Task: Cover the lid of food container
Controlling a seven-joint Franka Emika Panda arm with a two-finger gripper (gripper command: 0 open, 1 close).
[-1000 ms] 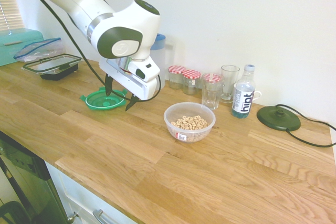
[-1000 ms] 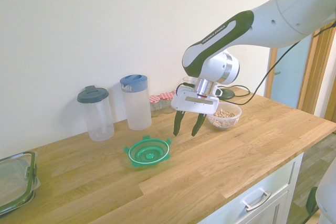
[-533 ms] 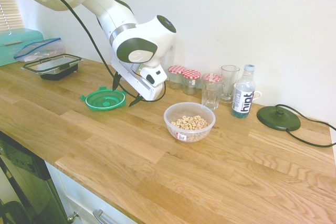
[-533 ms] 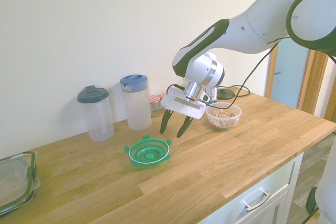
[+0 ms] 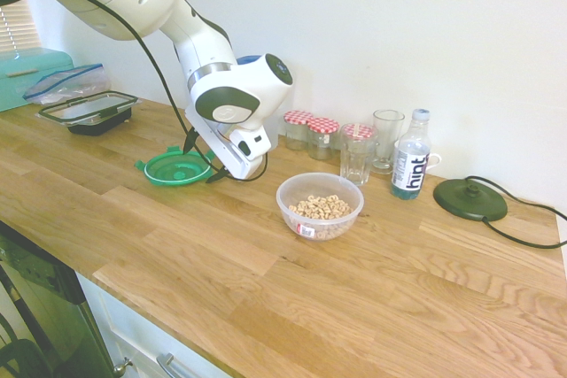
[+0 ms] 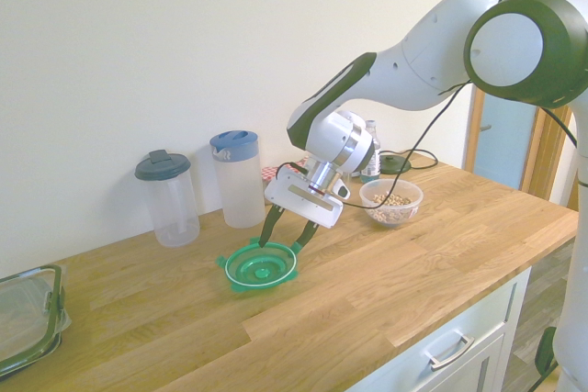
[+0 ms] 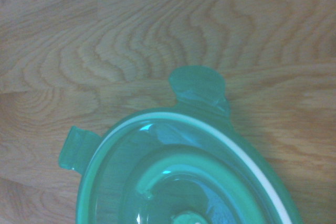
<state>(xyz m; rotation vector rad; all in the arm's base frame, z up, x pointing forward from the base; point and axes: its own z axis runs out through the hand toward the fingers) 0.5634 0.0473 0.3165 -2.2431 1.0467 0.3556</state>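
arm: reaching, wrist tilted down; gripper (image 6: 287,231): fingers spread, empty, just above lid (image 6: 260,266) rim

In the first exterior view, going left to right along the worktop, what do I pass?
Black-rimmed rectangular container → round green plastic lid → clear cereal bowl → tall drinking glass → water bottle → black round base.

The wooden bench (image 5: 266,263) carries the green lid (image 5: 178,168), the cereal-filled food container (image 5: 320,205), 3 red-capped jars (image 5: 322,136), 2 glasses (image 5: 372,148), a water bottle (image 5: 411,156) and, at the far end, what looks like a black-rimmed container (image 5: 90,111).
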